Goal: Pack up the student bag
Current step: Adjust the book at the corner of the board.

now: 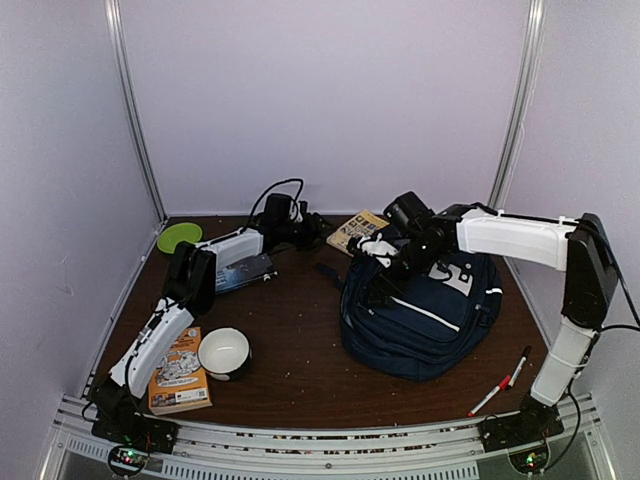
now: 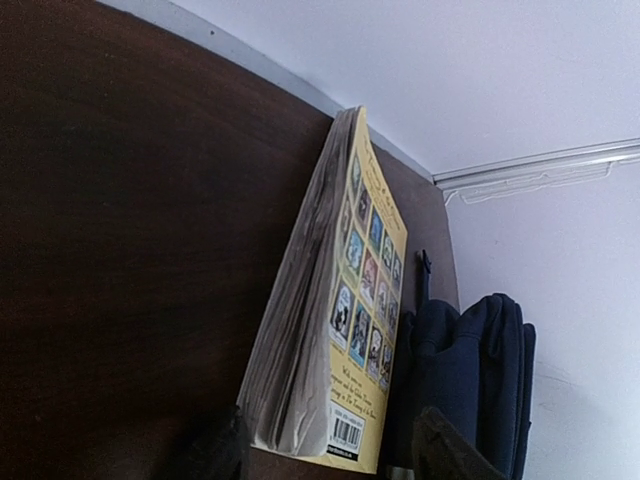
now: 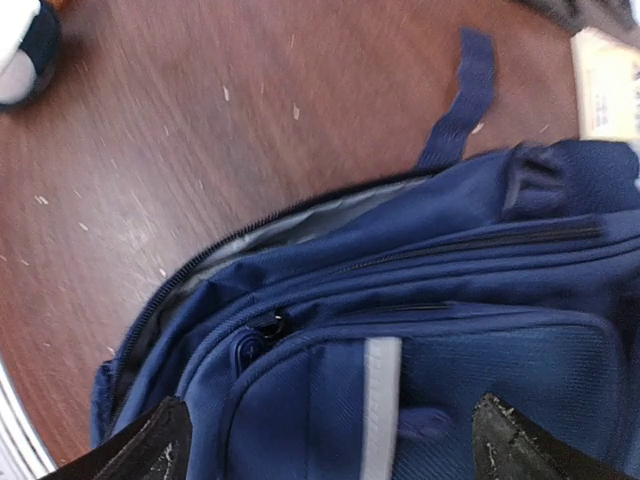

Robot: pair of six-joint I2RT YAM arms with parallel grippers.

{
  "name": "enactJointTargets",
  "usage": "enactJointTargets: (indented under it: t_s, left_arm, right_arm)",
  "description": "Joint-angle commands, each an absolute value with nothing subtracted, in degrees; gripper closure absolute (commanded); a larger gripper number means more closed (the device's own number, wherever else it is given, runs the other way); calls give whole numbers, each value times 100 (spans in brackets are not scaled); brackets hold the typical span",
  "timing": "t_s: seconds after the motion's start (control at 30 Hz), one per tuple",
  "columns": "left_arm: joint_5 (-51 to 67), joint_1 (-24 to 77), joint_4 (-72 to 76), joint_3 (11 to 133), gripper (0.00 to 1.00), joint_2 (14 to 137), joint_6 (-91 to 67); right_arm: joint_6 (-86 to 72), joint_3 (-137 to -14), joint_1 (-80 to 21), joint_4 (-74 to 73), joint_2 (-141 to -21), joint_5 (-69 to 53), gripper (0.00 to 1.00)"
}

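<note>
I see left gripper straddling the yellow book, fingers part open, not clamped. My right gripper is spread wide above the student bag, holding nothing.

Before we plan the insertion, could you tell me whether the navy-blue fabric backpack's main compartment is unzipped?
Yes, the navy-blue fabric backpack gapes at its top opening, showing grey lining inside.
</note>
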State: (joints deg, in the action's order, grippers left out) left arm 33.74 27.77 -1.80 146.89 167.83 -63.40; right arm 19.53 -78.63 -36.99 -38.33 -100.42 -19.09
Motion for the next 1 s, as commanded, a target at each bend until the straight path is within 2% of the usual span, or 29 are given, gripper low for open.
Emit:
enactJointTargets:
  t_s: [0.0,0.27,0.6,0.67,0.87,0.97]
  left_arm:
    - [3203,2909,-75,14727,47,16926,-6365]
    - [3204,3019,-88,14967,67,17123,-6510]
    - [3276,3138,-458,14985,73,17105,-6475]
    - [3277,3146,-474,14998,78,17115,-6505]
    - [3299,3155,-455,15039,100,17135,-6532]
    - [3339,3142,-302,14781,100,16965,-6512]
  right_arm:
    - [1913,-7697,-3806,-3991,-10290,-744,2]
    - [1827,-7459,-3698,-3969,-10288,-954,0]
    - [1687,-7557,-3445,-4066,-10439,-1237,0]
    - [1645,-7559,-3361,-4086,-10452,-1295,0]
    - [1617,-7554,-3259,-4089,-10455,-1396,0]
    - [1617,-7544,-3228,-4104,-10465,-1438,0]
